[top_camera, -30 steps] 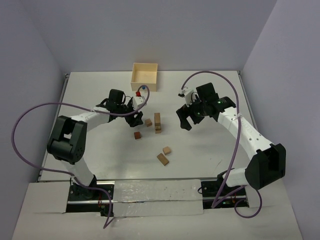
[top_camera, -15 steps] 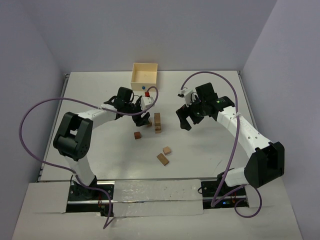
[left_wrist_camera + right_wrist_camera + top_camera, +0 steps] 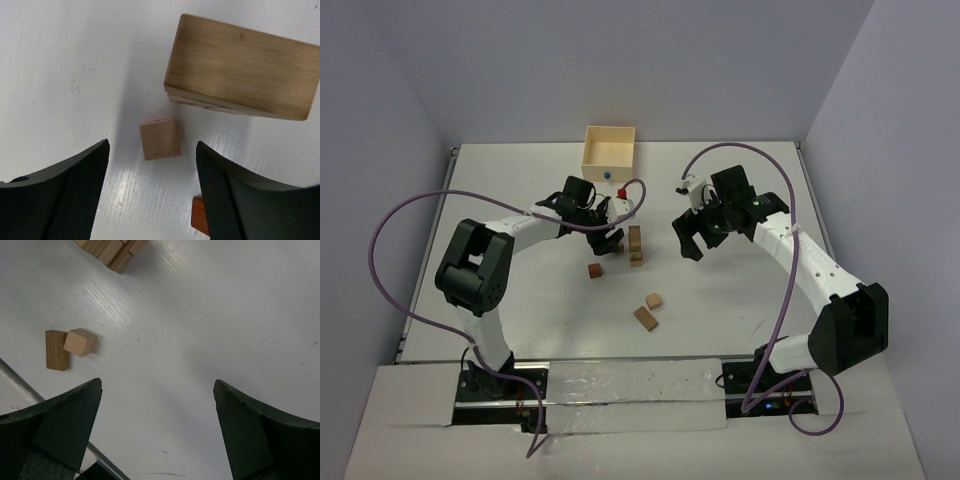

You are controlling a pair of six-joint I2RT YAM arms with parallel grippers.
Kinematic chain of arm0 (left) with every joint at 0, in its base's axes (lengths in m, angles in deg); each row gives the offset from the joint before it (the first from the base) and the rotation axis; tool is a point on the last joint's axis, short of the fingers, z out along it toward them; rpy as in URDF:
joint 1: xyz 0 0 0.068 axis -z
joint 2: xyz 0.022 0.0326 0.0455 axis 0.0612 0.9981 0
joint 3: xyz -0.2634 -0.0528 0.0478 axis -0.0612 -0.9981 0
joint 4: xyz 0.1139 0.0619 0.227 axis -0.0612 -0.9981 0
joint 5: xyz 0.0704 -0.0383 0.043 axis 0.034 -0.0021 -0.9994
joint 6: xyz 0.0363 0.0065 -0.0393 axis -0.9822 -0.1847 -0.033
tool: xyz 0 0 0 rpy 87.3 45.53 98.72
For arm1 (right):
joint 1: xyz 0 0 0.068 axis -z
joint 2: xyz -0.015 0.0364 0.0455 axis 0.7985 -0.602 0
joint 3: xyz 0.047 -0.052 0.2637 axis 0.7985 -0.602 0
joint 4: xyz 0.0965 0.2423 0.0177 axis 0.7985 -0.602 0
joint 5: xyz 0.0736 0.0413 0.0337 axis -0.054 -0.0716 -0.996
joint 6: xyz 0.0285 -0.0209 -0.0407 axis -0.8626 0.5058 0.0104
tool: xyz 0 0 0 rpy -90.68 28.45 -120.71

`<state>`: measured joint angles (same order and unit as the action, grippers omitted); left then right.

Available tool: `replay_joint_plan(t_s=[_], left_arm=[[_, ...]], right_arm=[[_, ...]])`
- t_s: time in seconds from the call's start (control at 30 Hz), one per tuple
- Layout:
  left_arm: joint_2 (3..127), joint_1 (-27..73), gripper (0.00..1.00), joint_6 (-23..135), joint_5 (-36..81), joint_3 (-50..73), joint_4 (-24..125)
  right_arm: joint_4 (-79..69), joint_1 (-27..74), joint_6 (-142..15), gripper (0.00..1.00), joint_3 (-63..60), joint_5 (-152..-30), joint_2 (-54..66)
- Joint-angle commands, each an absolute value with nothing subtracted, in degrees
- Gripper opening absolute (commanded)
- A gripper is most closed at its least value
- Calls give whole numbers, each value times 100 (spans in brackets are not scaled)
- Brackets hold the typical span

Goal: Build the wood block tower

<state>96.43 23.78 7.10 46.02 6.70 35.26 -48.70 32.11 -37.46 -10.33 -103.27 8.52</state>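
Note:
The tower (image 3: pixel 635 244) stands mid-table as a narrow stack of brown wood blocks; the left wrist view looks down on the top of the tower (image 3: pixel 242 67). A light tan cube (image 3: pixel 160 138) lies on the table just left of it. My left gripper (image 3: pixel 609 236) hovers open over that cube, and in the wrist view the left gripper (image 3: pixel 152 147) has one finger on each side of it, touching nothing. A reddish block (image 3: pixel 595 270) lies nearer. My right gripper (image 3: pixel 688 240) hangs wide open and empty to the right of the tower.
A pale wooden box (image 3: pixel 609 152) sits at the back. A tan cube (image 3: pixel 654 300) and a darker brick (image 3: pixel 645 318) lie together toward the front; the right wrist view shows that cube (image 3: pixel 80 342) and brick (image 3: pixel 56 350). A purple cable loops over each arm.
My left gripper has travelled right, from beside the box corner to over the light cube next to the tower. The right arm and the blocks have stayed put.

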Motion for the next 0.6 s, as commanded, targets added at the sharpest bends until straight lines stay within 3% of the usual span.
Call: replay_joint_plan(t_s=[0.0,0.3,0.57], left_arm=[[9745,2409,75,612,4511,911,3465],[9865,2429,69,622,4405,1045,3426],[9677,2418,49,562,4554,863,3445]], right_arm=[[-4743,3277,-3696,100,-941,-10319,829],[-4723,3277,-3712,100,-937,-10330,793],[-4723,3286,-3719,100,-952,-10313,820]])
